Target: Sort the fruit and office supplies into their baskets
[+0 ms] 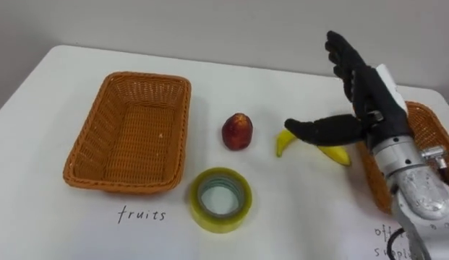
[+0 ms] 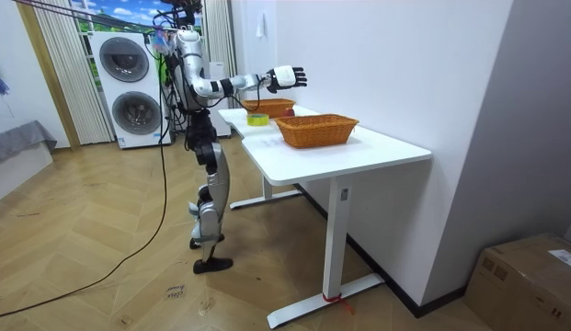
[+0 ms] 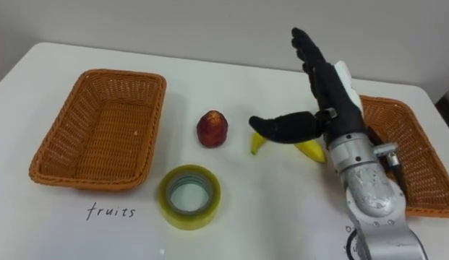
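The banana is yellow, curved and smooth-skinned. It lies on the white table between the red fruit, which is rounded, and the right basket, of woven orange-brown wicker. The right hand is over the banana, fingers straight and thumb spread across its middle, gripping nothing. A glossy yellowish tape roll lies flat near the left basket, rectangular wicker.
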Robot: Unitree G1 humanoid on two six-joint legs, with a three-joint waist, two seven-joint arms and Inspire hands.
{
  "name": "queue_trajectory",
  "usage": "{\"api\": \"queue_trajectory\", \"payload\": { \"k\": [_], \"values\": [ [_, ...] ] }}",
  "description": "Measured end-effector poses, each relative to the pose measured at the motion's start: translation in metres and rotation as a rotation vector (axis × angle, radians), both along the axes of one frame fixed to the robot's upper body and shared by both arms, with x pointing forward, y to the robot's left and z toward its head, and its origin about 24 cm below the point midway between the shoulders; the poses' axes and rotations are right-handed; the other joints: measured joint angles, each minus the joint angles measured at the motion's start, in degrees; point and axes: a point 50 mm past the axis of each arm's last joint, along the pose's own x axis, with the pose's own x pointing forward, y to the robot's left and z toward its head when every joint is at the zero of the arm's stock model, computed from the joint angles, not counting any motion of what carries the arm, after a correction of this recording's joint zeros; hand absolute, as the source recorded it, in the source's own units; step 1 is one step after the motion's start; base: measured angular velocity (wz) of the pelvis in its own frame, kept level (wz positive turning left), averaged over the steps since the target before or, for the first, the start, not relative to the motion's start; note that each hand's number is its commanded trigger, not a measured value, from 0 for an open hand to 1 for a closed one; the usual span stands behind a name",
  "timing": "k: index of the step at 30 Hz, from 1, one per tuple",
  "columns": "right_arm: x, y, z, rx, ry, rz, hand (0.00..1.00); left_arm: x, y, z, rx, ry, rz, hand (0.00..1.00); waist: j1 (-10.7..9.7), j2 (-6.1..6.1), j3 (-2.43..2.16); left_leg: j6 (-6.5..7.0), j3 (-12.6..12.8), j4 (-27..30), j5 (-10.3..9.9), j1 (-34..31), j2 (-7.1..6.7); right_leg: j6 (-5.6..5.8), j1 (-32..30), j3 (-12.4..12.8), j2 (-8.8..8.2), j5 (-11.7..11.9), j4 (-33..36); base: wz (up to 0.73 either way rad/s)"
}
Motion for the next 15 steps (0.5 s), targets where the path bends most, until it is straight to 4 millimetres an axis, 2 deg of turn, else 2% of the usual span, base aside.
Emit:
{"api": "queue_trajectory", "payload": {
  "k": [4, 10, 15],
  "values": [
    [-0.002, 0.016, -0.008, 0.028, 0.031, 0.056, 0.00, 0.003, -0.005, -0.001, -0.019, 0.010, -0.031, 0.00, 0.1, 0.24, 0.16, -0.02, -0.1, 0.0, 0.0, -0.2, 0.00, 0.00, -0.2, -0.1, 0.00, 0.0, -0.1, 0.01],
    [-0.002, 0.024, -0.029, 0.010, 0.138, 0.109, 0.00, 0.010, -0.009, -0.003, -0.026, 0.007, -0.041, 0.00, 1.1, 0.31, 0.20, -0.01, -0.1, 0.1, 0.0, -0.3, -0.06, 0.00, -0.4, -0.5, -0.09, 0.0, -0.2, 0.00],
    [-0.004, 0.033, -0.037, -0.038, 0.172, 0.151, 0.00, 0.014, -0.009, -0.002, -0.022, -0.002, -0.043, 0.00, 1.5, 0.63, 0.31, -0.02, -0.7, 0.1, 0.1, -0.5, -0.06, 0.00, -0.4, -1.5, -0.21, 0.0, -0.3, 0.04]
  ]
}}
